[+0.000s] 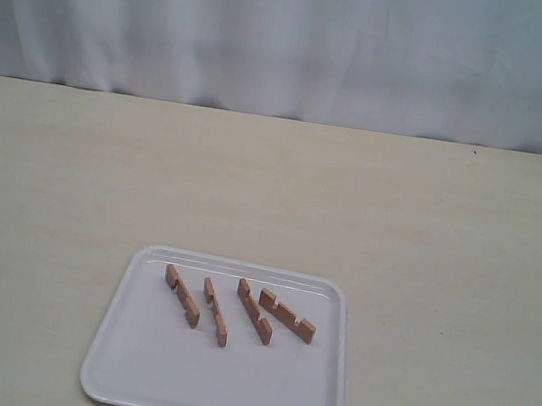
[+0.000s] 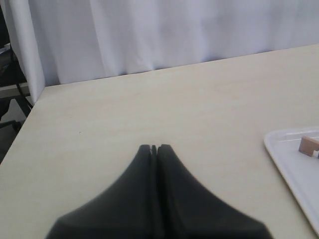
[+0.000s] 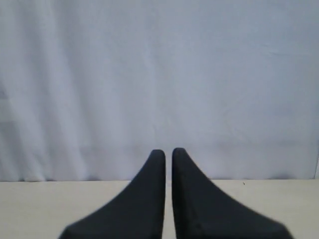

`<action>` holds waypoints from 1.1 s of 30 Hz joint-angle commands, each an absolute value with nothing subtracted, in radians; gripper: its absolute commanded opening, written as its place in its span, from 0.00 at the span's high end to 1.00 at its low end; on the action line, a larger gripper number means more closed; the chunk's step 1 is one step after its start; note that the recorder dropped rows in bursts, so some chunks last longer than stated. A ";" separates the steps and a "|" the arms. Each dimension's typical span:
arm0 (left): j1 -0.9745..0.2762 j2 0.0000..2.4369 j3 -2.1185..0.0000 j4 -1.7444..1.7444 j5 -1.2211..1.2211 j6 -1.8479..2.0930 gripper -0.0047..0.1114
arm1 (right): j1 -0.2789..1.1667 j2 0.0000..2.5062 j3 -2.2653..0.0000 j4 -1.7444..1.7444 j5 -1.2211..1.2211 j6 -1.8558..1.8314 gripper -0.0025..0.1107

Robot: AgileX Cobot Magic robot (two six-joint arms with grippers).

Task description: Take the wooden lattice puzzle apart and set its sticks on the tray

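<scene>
Wooden sticks (image 1: 254,310) lie apart on tray (image 1: 215,387): task looks done. Your left gripper (image 2: 154,148), right gripper (image 3: 168,152) closed, empty, nothing left to hold.

Looks like a lab test bench here; a white curtain (image 1: 295,35) hangs as a plain backdrop behind a pale table (image 1: 272,193); one white tray (image 1: 225,388) sits on it; dark gear (image 2: 9,69), unclear, shows past the curtain's edge.

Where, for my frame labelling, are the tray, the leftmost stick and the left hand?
Tray (image 1: 225,383): exterior view, bare floor.
Leftmost stick (image 1: 182,296): exterior view, its middle.
Left hand (image 2: 154,148): left wrist view, between the shut fingertips.
</scene>
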State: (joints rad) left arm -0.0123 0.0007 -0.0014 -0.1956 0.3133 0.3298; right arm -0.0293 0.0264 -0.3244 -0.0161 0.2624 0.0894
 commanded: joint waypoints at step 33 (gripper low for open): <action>-0.012 0.000 0.000 -0.194 0.304 0.322 0.96 | 0.004 0.000 0.000 -0.062 0.127 0.084 0.94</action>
State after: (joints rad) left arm -0.0123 0.0007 -0.0014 -0.1956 0.3133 0.3298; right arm 0.0025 0.0051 -0.0113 -0.0522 0.1040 0.0894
